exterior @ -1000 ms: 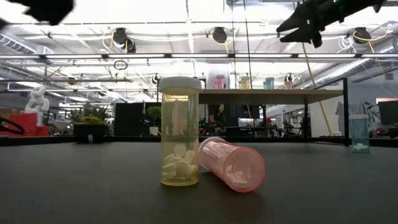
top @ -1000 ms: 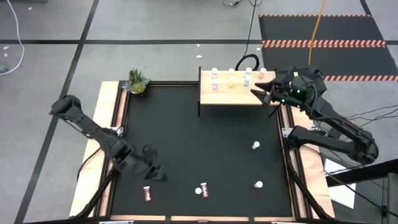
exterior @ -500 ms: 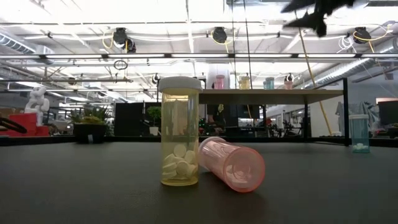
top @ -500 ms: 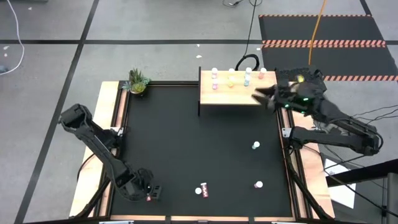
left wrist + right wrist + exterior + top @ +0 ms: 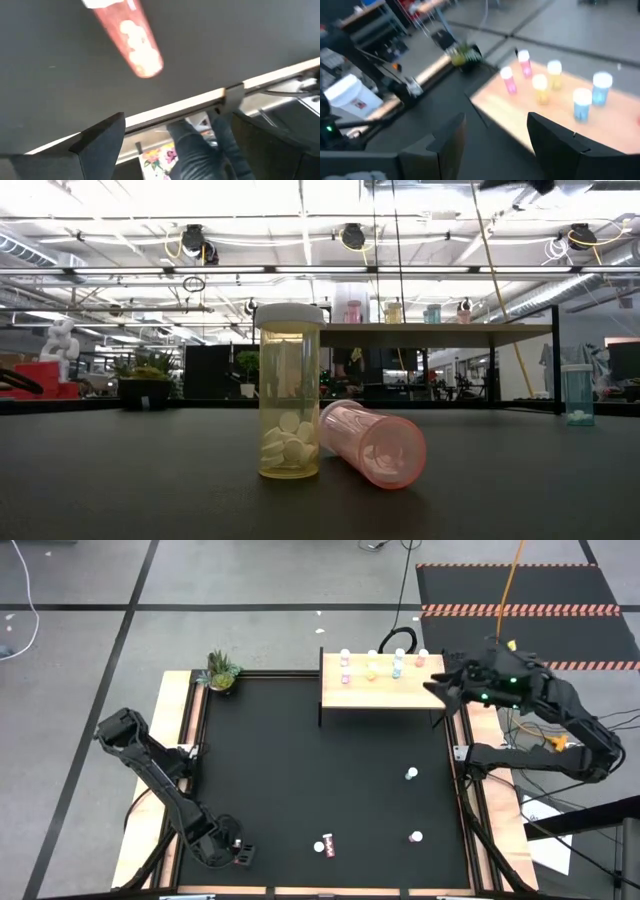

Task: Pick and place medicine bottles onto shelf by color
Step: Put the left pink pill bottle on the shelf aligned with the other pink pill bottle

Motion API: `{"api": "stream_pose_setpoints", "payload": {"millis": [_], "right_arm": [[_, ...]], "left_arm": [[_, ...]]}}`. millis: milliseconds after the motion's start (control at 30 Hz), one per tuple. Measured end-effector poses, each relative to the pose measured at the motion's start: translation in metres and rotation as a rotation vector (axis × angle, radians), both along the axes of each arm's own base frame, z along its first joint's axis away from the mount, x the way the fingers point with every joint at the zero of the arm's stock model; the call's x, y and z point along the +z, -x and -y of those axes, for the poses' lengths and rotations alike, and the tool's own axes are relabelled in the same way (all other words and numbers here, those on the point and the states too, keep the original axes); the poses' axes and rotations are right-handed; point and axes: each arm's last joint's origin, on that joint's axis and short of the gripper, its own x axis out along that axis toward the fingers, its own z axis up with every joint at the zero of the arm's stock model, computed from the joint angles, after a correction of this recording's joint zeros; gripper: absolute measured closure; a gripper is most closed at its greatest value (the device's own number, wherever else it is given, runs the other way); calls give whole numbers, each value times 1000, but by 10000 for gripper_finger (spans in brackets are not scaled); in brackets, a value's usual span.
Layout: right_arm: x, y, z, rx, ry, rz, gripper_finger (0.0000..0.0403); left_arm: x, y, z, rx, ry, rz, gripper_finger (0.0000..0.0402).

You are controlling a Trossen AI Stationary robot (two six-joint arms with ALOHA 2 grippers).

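Black surface (image 5: 300,770), lower left: left end effector (image 5: 240,854) spread over a lying red bottle (image 5: 131,42). Probably light, slick plastic; pinch mid-body. Right end effector (image 5: 438,690) spread near shelf (image 5: 370,692).

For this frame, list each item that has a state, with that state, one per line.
Left gripper: open, empty, low at the table's near edge beside the red bottle.
Right gripper: open, empty, raised by the shelf's right end.
Red bottle: lying on its side.
Yellow bottle: upright, capped.
Pink bottle: lying on its side.
Shelf: several bottles standing on it.
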Motion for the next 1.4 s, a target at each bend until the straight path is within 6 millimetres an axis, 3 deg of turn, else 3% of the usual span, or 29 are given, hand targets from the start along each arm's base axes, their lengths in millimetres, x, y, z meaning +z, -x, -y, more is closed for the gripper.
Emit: {"api": "stream_pose_setpoints", "payload": {"millis": [200,467,867,967,1100,1200,1300,1400], "right_arm": [[-21,-10,4,6,-86,-33,195],[-17,-19,6,54,-46,63,195],[-16,-22,8,68,9,60,195],[-17,-25,9,69,4,51,195],[-33,-34,13,71,-21,17,195],[-52,-47,16,137,-66,72,195],[-68,-62,17,293,-118,230,195],[-83,-77,16,400,-151,398,195]], "left_arm": [[-8,-1,-6,32,-85,-29,44],[-33,-14,-6,61,-118,-85,62],[-40,-11,-5,27,-139,-146,282],[-40,-10,-6,13,-146,-140,316],[-40,-11,-6,9,-152,-133,316],[-38,-10,-7,-2,-157,-113,290],[-32,-12,-11,-5,-222,-9,270],[-18,-14,-16,4,-306,156,273]]}}
